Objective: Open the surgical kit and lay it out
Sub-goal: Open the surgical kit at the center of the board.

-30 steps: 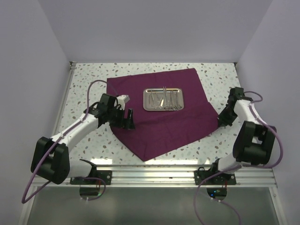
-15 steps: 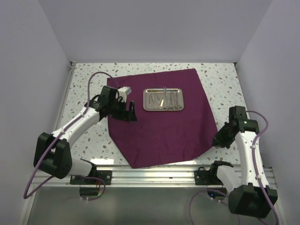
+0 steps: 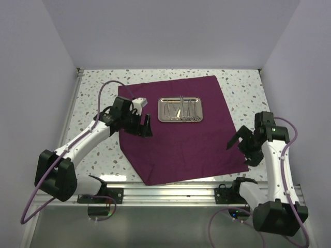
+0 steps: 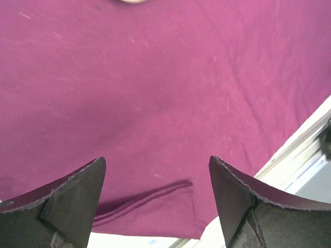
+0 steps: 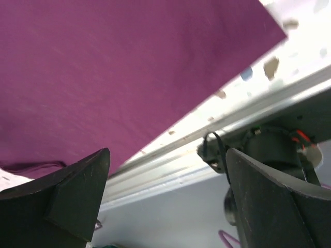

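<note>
The dark purple cloth wrap (image 3: 181,142) of the surgical kit lies spread flat on the table. The small steel tray (image 3: 180,109) rests on its far half, with thin silver instruments (image 3: 182,110) inside it. My left gripper (image 3: 144,126) hovers open over the cloth's left part; the left wrist view shows cloth (image 4: 155,77) under the gripper (image 4: 156,160) and a small crease (image 4: 155,194) near the hem. Open too, my right gripper (image 3: 240,151) hangs over the cloth's near right corner (image 3: 244,165) with nothing between its fingers. In the right wrist view, the gripper (image 5: 168,152) is above the cloth edge (image 5: 103,67).
A speckled tabletop (image 3: 95,88) shows around the cloth. The metal rail (image 3: 170,188) and both arm bases run along the near edge, seen too in the right wrist view as rail (image 5: 207,150) and base (image 5: 271,150). Lilac walls close the left, back and right.
My right gripper drew the cloth's right corner toward the near edge, then opened and let it go. The cloth now lies wider and flatter. The left gripper shifted slightly.
</note>
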`<state>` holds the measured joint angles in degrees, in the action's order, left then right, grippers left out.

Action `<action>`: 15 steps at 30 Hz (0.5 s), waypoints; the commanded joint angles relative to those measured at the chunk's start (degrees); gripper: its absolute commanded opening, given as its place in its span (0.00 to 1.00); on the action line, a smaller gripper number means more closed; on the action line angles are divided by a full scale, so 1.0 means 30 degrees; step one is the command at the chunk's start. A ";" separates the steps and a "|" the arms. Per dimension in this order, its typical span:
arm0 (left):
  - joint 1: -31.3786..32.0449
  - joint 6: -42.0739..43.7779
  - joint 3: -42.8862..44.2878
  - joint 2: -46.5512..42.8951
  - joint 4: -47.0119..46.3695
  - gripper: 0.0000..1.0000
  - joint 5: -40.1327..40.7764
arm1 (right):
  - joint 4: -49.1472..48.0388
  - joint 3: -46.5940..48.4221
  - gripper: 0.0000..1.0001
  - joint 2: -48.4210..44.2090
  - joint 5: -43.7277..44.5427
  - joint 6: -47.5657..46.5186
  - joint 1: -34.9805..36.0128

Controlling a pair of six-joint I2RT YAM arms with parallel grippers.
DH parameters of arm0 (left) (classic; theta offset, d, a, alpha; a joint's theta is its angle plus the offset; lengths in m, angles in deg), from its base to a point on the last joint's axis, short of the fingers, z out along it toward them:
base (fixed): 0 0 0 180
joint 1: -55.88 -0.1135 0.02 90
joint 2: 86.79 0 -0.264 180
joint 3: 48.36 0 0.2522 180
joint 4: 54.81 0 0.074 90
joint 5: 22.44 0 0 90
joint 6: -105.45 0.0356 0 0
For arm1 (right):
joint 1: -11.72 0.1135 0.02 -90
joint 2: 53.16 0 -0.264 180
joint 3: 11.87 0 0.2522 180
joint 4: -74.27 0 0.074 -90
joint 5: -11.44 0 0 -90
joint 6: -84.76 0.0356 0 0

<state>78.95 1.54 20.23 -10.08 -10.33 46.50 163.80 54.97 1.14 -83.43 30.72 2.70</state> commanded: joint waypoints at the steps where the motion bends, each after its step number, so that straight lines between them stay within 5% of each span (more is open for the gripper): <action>1: 0.1477 -0.0546 -0.0812 -0.0432 0.0219 0.84 0.1186 | -0.1433 0.2372 0.98 0.1290 0.0069 -0.0738 -0.0071; 15: 0.8654 -0.7570 -0.2893 0.1442 -0.3790 0.80 0.3180 | -0.0385 0.3195 0.98 0.1499 -0.1074 -0.1265 0.0778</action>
<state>101.86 -13.34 13.28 -6.19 -16.25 53.48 159.80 63.03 7.42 -84.39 28.63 4.25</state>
